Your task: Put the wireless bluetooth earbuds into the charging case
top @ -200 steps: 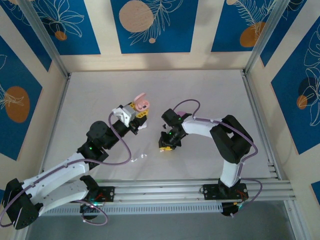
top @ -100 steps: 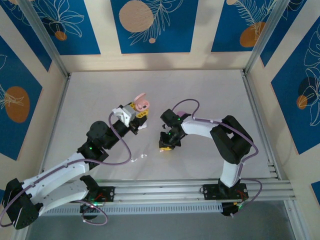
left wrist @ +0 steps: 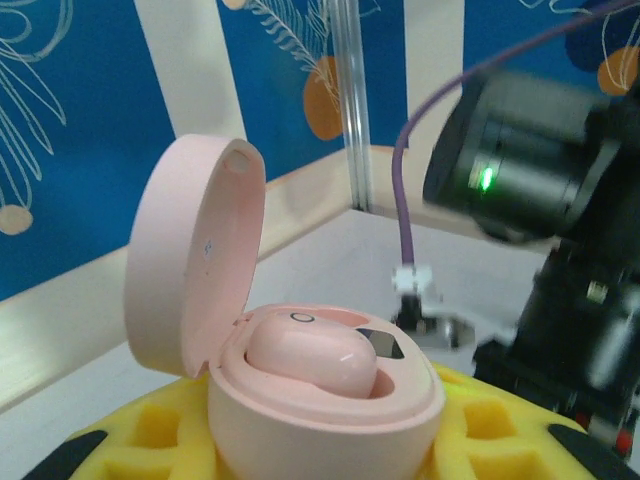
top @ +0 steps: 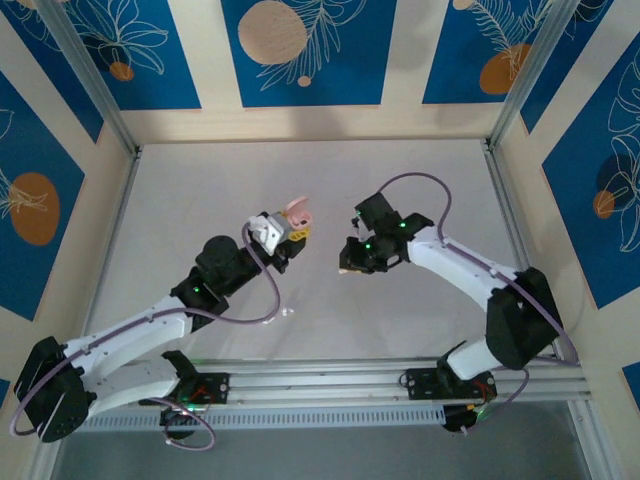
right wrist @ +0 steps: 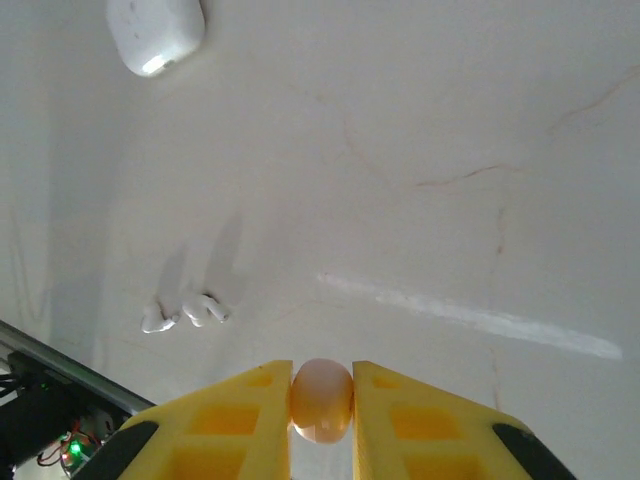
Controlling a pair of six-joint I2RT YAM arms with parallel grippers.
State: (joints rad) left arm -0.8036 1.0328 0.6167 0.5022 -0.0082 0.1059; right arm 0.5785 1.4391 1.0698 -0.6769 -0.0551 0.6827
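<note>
Two small glossy pink bean-shaped earbuds are in play, both close to the pale pink pebble-shaped charging case (left wrist: pixel 300 390), which I'll take as my marker. That case is raised off the white tabletop (top: pixel 200 180) in the left gripper (top: pixel 292 222), whose yellow fingers (left wrist: pixel 150 440) are drawn in against its lower half from either side. Its lid stands hinged up on the left of the left wrist view, so the mouth faces upward.

One pink earbud (left wrist: pixel 312 362) already lies in the case's well. Its long axis is level and runs across the case from side to side, with the smooth domed back up. Beside it, the second socket is empty.

The other pink earbud (right wrist: pixel 322 402) is to the right of the case, a little nearer the arm bases and apart from it. It is nipped between the yellow fingertips of the right gripper (right wrist: pixel 322 385), which are nearly together with only the bud between them. Its longer dimension runs along the fingers, and its rounded end pokes out past the tips toward the table below.

On the tabletop, nearer the arm bases than the case and well apart from it, a pair of tiny white earbuds (right wrist: pixel 185 312) lie touching each other. A white pebble-shaped case (right wrist: pixel 155 35) rests on the table at the top left of the right wrist view. I cannot tell how it sits relative to the pink one.
</note>
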